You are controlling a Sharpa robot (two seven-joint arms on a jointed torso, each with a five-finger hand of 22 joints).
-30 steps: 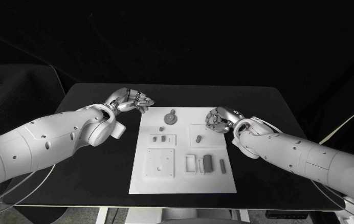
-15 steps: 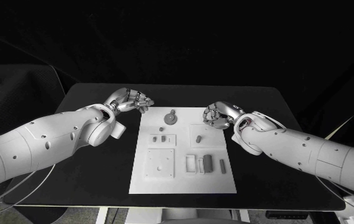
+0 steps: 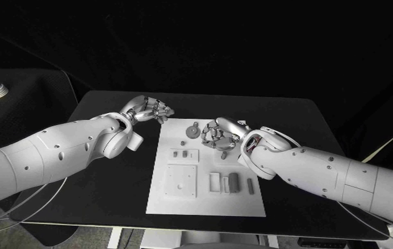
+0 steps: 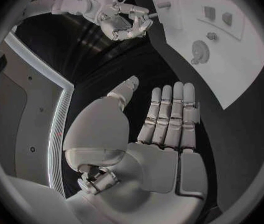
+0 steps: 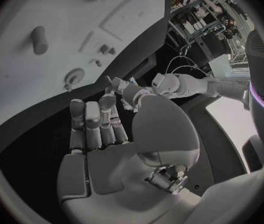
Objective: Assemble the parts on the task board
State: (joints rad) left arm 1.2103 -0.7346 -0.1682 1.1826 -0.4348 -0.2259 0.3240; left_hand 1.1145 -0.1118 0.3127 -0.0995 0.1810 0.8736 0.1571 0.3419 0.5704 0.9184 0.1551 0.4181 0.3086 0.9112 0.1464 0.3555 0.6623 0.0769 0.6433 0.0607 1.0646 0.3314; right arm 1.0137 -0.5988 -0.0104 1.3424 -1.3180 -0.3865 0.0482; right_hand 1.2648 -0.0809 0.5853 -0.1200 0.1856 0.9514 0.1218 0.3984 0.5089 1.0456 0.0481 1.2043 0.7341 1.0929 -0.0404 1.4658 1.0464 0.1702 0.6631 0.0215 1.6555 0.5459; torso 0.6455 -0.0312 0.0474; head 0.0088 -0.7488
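Task looks barely started, judging by the layout. The task board (image 3: 205, 172) lies mid-counter (image 3: 98, 203) with its parts spread out singly, none visibly mated.

Parts on the board, head view:
- round disc part (image 3: 192, 131) near the far edge, lying flat
- two small dark pieces (image 3: 182, 155) on a raised square pad, left-centre
- small upright peg (image 3: 224, 154) to the right of those, just beside the right robot hand
- square plate with a central hole (image 3: 180, 181), nothing seated in it as far as I can tell
- row of bar-shaped pieces (image 3: 229, 182) near the front right, side by side, apparently loose

Left robot hand (image 3: 149, 111): hovering off the board's far-left corner above the bare counter. In its wrist view the fingers (image 4: 169, 114) are straight and together, thumb apart, palm empty. Holds nothing.

Right robot hand (image 3: 221, 133): over the board's far-centre, between the disc and the peg, fingers curled in. The head view is too small to tell whether anything is pinched; its wrist view shows the fingers (image 5: 97, 124) fairly extended and nothing in the palm. I'd say it most likely holds a small thin part, carrying it over the board.

Left to do: essentially everything, meaning pick each loose piece and seat it.
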